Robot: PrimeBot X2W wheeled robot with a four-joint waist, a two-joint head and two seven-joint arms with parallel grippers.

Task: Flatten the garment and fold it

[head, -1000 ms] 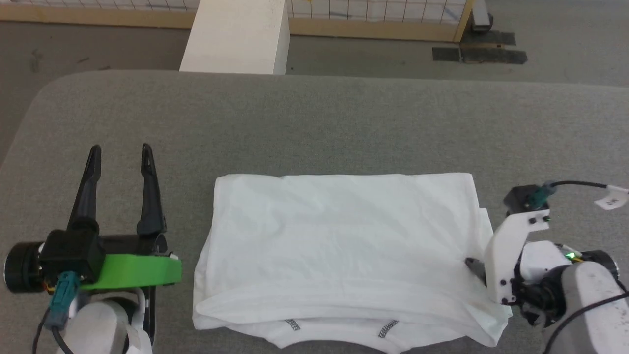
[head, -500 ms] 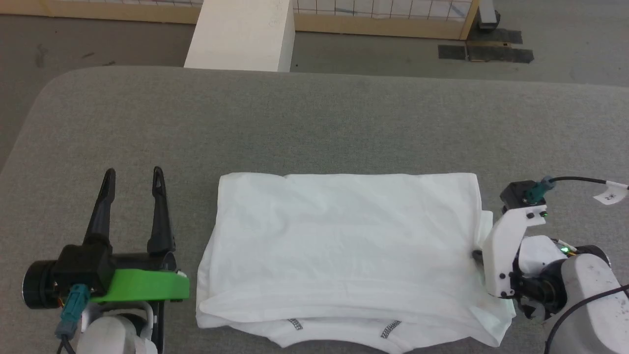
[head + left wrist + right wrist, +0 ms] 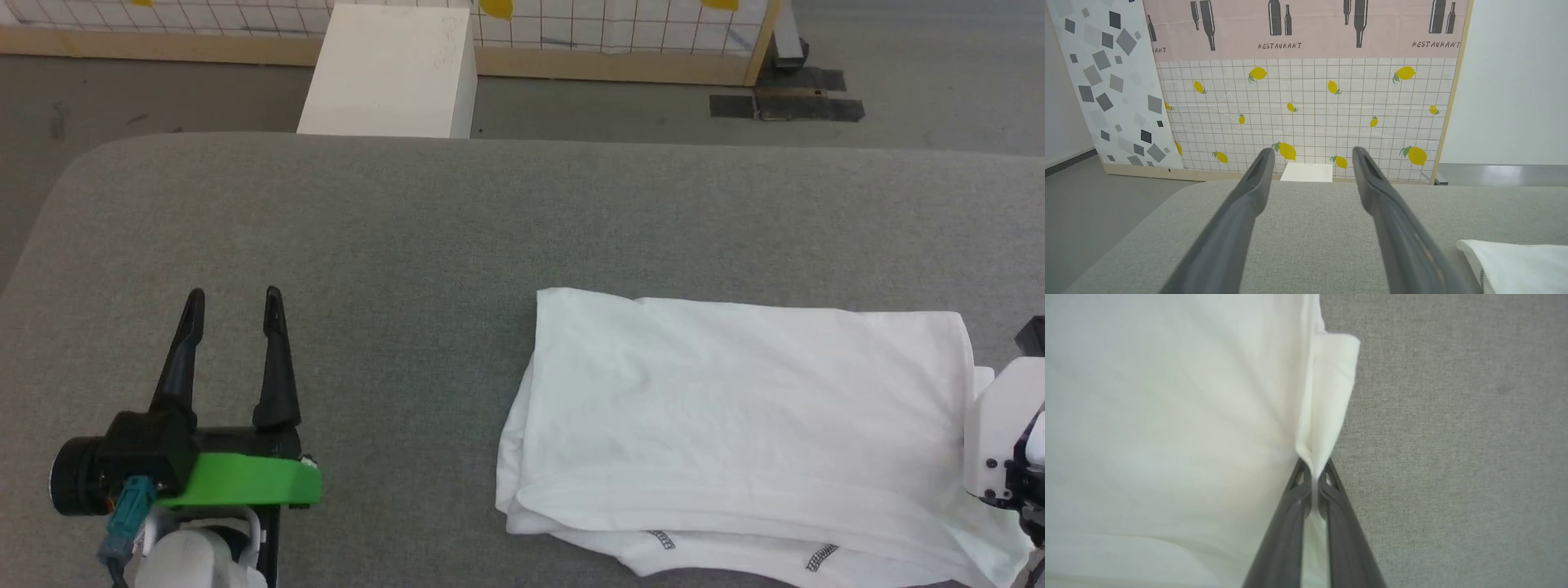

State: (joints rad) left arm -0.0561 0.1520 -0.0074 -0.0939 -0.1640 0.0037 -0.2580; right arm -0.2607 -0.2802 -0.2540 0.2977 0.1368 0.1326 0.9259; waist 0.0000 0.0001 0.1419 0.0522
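The garment (image 3: 735,408) is a white shirt folded into a wide rectangle on the right half of the grey padded table (image 3: 490,229), with stitched seams showing along its near edge. In the right wrist view my right gripper (image 3: 1312,465) is shut on a pinched fold at the edge of the garment (image 3: 1167,416). Its white wrist mount (image 3: 998,433) sits at the shirt's right end. My left gripper (image 3: 233,298) stands open over bare table far to the left, with nothing between its fingers. A corner of the garment (image 3: 1519,261) shows at the lower right of the left wrist view.
A white box (image 3: 392,69) stands on the floor beyond the table's far edge, in front of a tiled lemon-print partition (image 3: 1306,102). Bare grey table lies between my left gripper and the shirt. The table's rounded left corner (image 3: 73,171) is at the far side.
My right gripper has shut on the shirt's right edge and dragged the whole folded shirt to the right. The left gripper came slightly nearer and stayed open.
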